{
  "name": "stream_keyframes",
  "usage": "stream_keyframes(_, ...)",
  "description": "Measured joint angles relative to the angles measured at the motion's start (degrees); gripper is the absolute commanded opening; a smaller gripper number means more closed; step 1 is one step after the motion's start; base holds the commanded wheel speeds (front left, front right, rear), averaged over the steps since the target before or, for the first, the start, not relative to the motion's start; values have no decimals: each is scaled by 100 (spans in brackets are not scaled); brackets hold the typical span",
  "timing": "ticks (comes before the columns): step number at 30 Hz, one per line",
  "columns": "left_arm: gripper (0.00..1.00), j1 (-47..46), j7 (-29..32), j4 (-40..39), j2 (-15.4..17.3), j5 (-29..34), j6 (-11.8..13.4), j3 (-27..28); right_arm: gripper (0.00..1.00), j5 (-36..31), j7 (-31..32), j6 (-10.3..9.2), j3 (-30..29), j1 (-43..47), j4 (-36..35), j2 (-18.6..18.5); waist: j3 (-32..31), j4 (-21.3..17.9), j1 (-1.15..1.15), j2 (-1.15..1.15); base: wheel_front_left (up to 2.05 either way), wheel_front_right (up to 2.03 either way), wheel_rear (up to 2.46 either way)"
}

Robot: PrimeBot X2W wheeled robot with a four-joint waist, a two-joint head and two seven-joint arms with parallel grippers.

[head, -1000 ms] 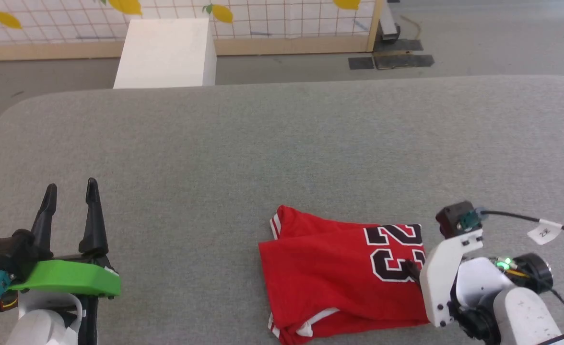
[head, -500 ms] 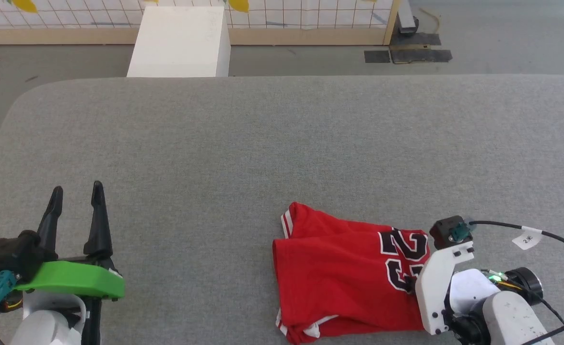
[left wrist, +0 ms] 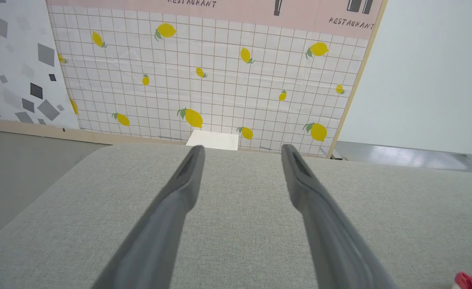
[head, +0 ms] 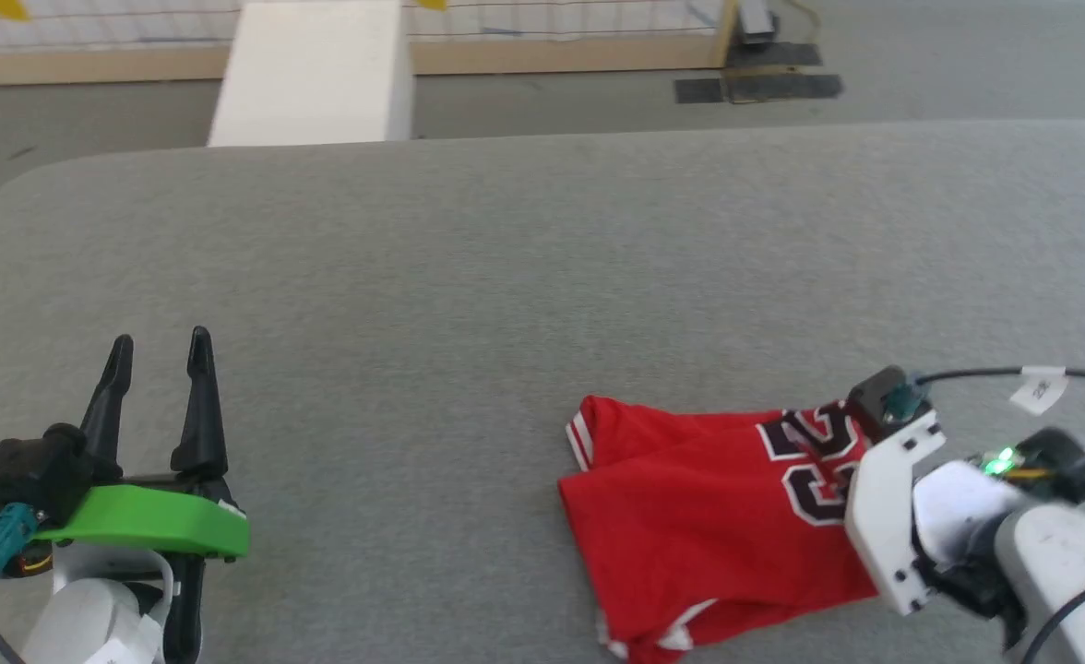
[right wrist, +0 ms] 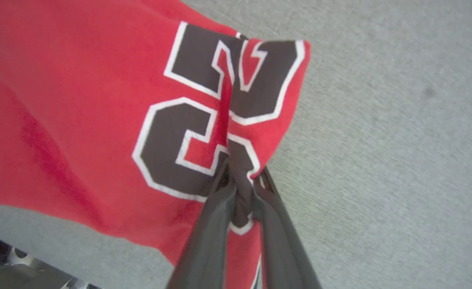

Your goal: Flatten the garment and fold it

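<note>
The garment (head: pixel 709 526) is a red jersey lying folded and bunched on the grey table (head: pixel 506 277) at the near right, with striped trim at its left corner. My right gripper (right wrist: pixel 242 176) is shut on a pinched fold of the garment (right wrist: pixel 79 100) at the black number print, and the cloth there rises into a ridge. The right wrist (head: pixel 902 507) hides the fingers in the head view. My left gripper (head: pixel 160 346) stands open at the near left, far from the cloth, with nothing between its fingers (left wrist: pixel 242 150). A red corner of the garment (left wrist: pixel 466 279) peeks in at the lower right of the left wrist view.
A white box (head: pixel 312 74) stands on the floor beyond the table's far edge, before a tiled lemon-print panel (left wrist: pixel 204 80). A tagged cable (head: pixel 1041 392) trails from the right wrist. Wide bare table lies between the two grippers and beyond the garment.
My right gripper has gone from open to shut, pinching the cloth at the number print and drawing that edge up. The head camera has shifted; the left gripper stays open.
</note>
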Motion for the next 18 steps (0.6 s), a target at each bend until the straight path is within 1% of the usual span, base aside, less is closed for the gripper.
stream_keyframes(1,100,-1,0,-20,-1,-1,-2,7,0,65,87,0,136,-104,-105,-201,11,-86,0,0,0,0,0)
stream_keyframes(4,100,2,0,-100,13,0,-1,26,0,261,227,1,365,-456,-266,-649,53,-372,0,0,0,0,0)
stream_keyframes(7,100,-13,2,-244,34,-30,-1,73,0,361,270,1,424,-835,-236,-956,132,-711,0,0,0,0,0)
stream_keyframes(9,100,-27,22,-357,94,-41,2,122,0,360,257,0,389,-1078,-162,-1020,209,-942,0,0,0,0,0)
stream_keyframes(12,100,-85,138,-593,258,-33,44,218,0,330,127,0,326,-1398,14,-1021,364,-1287,0,0,0,0,0)
stream_keyframes(14,100,-133,253,-818,411,-18,75,301,0,230,53,0,235,-1607,193,-1036,523,-1497,0,0,0,0,0)
stream_keyframes(18,100,-162,482,-1276,739,13,179,549,0,44,-224,0,-141,-1931,568,-1053,923,-1795,0,0,0,0,0)
